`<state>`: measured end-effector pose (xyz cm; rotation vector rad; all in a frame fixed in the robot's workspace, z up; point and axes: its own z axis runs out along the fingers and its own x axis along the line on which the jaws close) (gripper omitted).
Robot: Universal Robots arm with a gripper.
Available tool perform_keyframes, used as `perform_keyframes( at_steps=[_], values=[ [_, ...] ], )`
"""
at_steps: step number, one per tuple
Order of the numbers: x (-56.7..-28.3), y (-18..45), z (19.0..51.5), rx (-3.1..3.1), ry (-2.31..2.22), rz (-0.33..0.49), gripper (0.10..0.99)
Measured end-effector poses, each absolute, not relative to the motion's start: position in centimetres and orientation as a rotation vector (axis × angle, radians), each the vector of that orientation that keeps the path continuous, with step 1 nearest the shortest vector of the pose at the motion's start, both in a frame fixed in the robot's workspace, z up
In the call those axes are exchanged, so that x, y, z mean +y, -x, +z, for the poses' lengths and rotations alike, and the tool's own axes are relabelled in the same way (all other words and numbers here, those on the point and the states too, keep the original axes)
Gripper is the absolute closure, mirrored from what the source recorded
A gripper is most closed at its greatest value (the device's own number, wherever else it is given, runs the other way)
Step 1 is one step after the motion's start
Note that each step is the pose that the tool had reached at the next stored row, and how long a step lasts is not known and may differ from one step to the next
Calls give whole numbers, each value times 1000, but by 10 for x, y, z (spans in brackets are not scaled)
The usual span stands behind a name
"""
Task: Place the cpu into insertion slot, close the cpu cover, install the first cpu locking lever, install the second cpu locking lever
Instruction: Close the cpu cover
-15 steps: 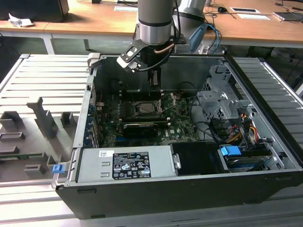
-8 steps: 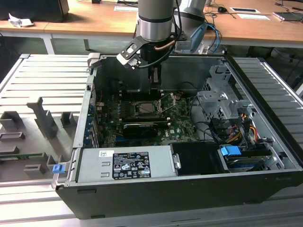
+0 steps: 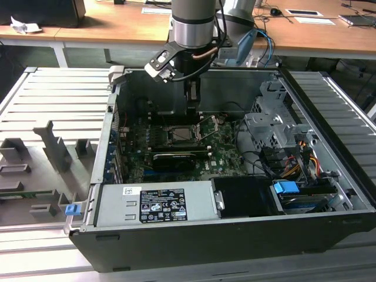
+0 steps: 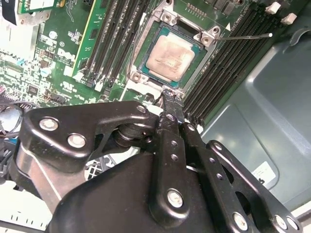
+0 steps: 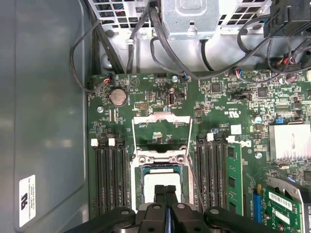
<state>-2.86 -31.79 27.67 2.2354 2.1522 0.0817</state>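
Hand (image 4: 168,97) is closed, fingers pressed together on nothing, with its tips poised just above one edge of the cpu (image 4: 170,56). That chip lies seated in the insertion slot (image 4: 137,60). Beside it, the cpu cover (image 5: 163,116) is swung open off the slot.

Over the insertion slot (image 5: 138,160) we see free room from above, and the gripper (image 5: 165,188) hangs there with its fingers pressed together. The way around it is narrow: memory slots (image 5: 109,177) run close along two sides, the opened cpu cover (image 5: 163,117) lies beyond a third, and a thin lever (image 4: 248,35) sticks out across one bank. Farther off, cables (image 5: 160,43) and the drive cage (image 3: 276,126) crowd one side, and the case wall (image 5: 48,121) closes the other.
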Motion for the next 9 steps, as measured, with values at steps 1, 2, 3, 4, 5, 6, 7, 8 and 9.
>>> perform_keyframes(
  at_steps=[1, 2, 3, 4, 5, 6, 7, 8, 9],
  values=[
    [-318, 29, 277, 2152, -2235, 82, 980],
    [-318, 29, 278, 2152, -2235, 82, 980],
    [-318, 29, 278, 2152, -2235, 81, 980],
    [-318, 29, 279, 2152, -2235, 82, 980],
    [-318, 29, 279, 2152, -2235, 82, 980],
    [-318, 29, 280, 2152, -2235, 82, 980],
    [-318, 29, 280, 2152, -2235, 82, 980],
    [-318, 29, 281, 2152, -2235, 82, 980],
    [-318, 29, 281, 2152, -2235, 82, 980]
  ],
)
